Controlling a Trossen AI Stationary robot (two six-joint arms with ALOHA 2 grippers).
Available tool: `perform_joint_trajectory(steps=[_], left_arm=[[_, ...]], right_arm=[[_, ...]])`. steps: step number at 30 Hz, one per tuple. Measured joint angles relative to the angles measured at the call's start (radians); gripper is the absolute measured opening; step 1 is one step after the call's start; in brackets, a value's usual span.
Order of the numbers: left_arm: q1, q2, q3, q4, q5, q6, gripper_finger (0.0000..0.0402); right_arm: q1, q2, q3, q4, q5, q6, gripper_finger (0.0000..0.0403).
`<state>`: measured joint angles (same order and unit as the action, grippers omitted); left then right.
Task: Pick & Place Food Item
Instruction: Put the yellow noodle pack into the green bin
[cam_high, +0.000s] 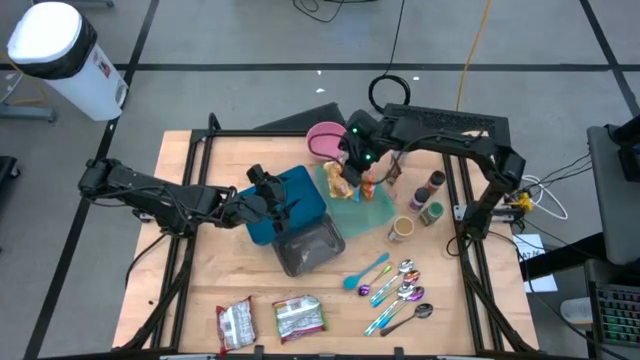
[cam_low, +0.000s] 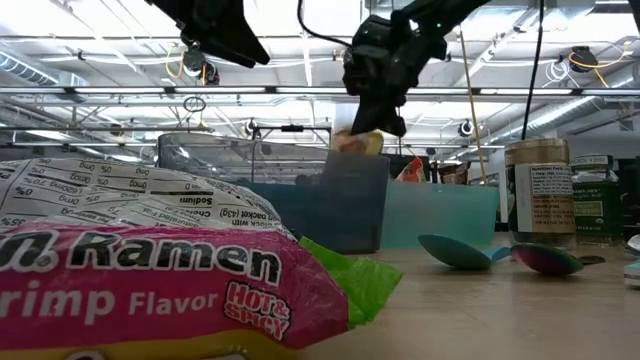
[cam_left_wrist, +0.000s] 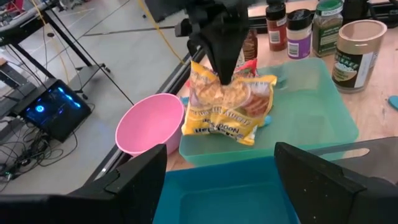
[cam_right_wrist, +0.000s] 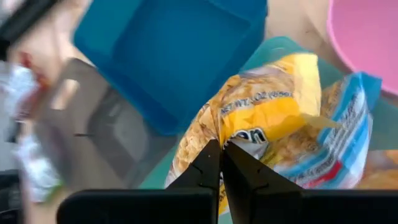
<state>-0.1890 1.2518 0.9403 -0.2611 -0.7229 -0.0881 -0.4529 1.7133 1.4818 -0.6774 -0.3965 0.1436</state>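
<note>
Here the right pincer (cam_left_wrist: 222, 70) is clamped on the yellow noodle bag (cam_left_wrist: 227, 106); the left pincer (cam_high: 272, 208) stands apart

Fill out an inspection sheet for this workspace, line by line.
Surface: wooden table, crowded.
Job's things: yellow noodle bag pinched above the teal tray; blue bin empty.
Clutter: pink bowl, grey bin, ramen packets, spoons, spice jars, large seasoning jar.
Grippers: right gripper shut on the bag; left gripper open over the blue bin.
Cables: on the floor behind the table.
Surroundings: white bin.
</note>
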Motion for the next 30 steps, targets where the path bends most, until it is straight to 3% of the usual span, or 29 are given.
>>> perform_joint_trajectory(steps=[5, 11, 16, 30], left_arm=[[0.0, 0.0, 0.0, 0.0, 0.0, 0.0, 0.0302], [0.0, 0.0, 0.0, 0.0, -0.001, 0.007, 0.0297], [0.0, 0.0, 0.0, 0.0, -0.001, 0.007, 0.0294], [0.0, 0.0, 0.0, 0.0, -0.001, 0.014, 0.0296]], right_arm=[[0.022, 0.023, 0.0, -0.007, 0.103, -0.053, 0.0], [0.043, 0.049, 0.0, -0.001, 0.116, -0.102, 0.0], [0.051, 0.072, 0.0, 0.003, 0.19, -0.133, 0.0], [0.049, 0.071, 0.0, -0.075, 0.187, -0.128, 0.0]])
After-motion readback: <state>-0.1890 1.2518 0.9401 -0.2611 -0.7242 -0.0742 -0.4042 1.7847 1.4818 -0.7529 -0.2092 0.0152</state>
